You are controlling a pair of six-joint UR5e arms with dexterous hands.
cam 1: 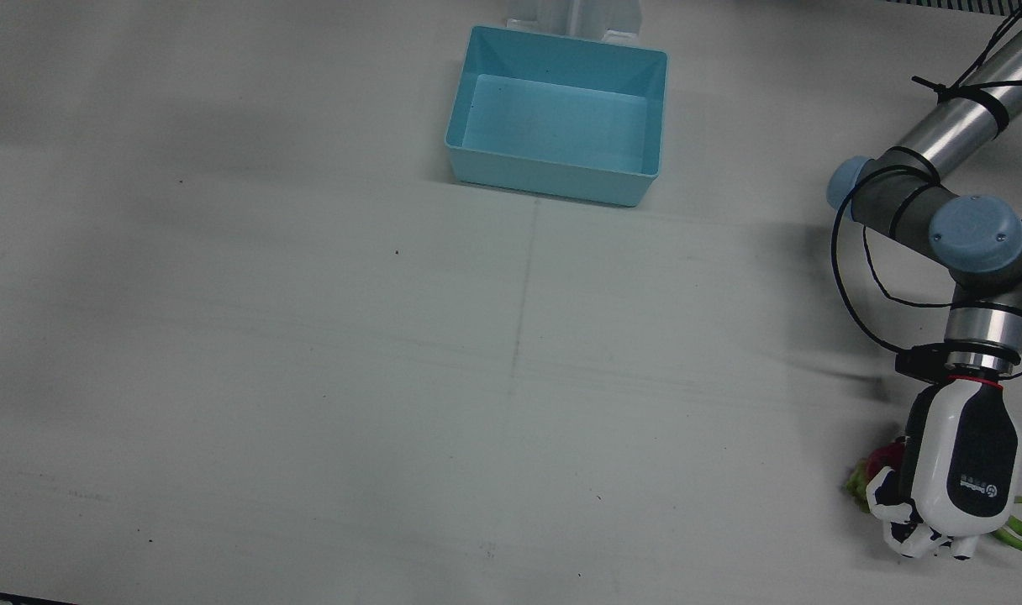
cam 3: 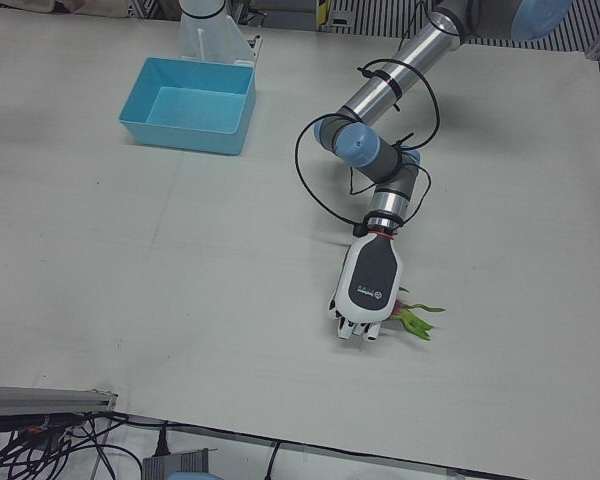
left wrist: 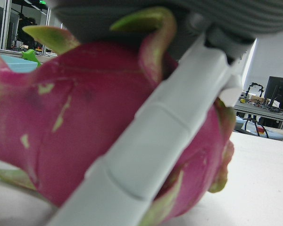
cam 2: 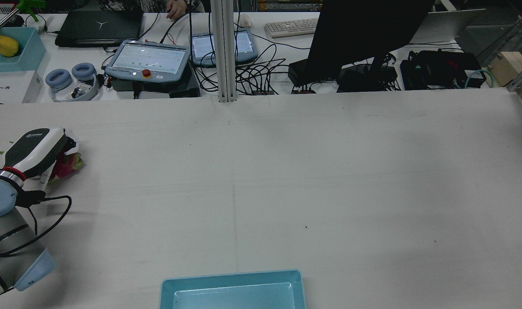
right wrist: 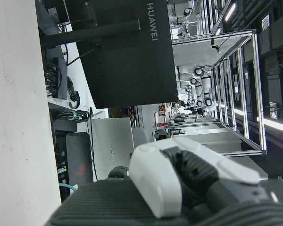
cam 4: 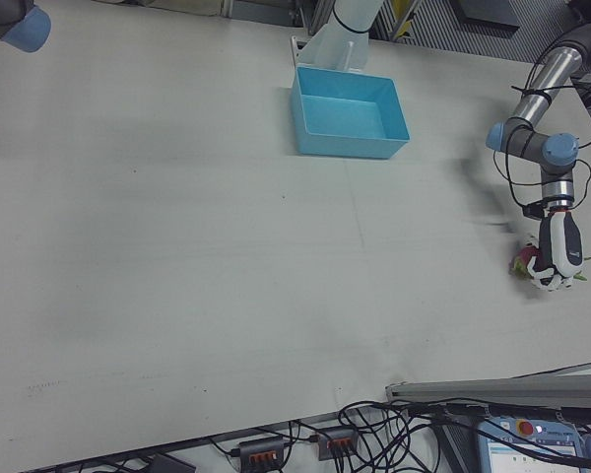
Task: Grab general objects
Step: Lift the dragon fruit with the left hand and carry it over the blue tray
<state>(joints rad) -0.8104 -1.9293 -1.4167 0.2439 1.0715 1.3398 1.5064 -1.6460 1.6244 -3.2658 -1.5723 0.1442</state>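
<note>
A pink dragon fruit (cam 1: 881,460) with green scales lies on the white table near the front edge on my left side. It also shows in the rear view (cam 2: 68,165) and fills the left hand view (left wrist: 75,132). My left hand (cam 1: 961,470) is down over the fruit with its fingers (left wrist: 155,141) wrapped across it, and the fruit still touches the table. The hand also shows in the left-front view (cam 3: 368,290) and the right-front view (cam 4: 557,254). My right hand (right wrist: 179,179) shows only in its own view, off the table, and its pose is unclear.
A light blue bin (cam 1: 553,181) stands at the table's middle near the pedestals, with nothing in it. It also shows in the rear view (cam 2: 231,279). Beyond the far edge are a monitor (cam 2: 364,34), tablets and cables.
</note>
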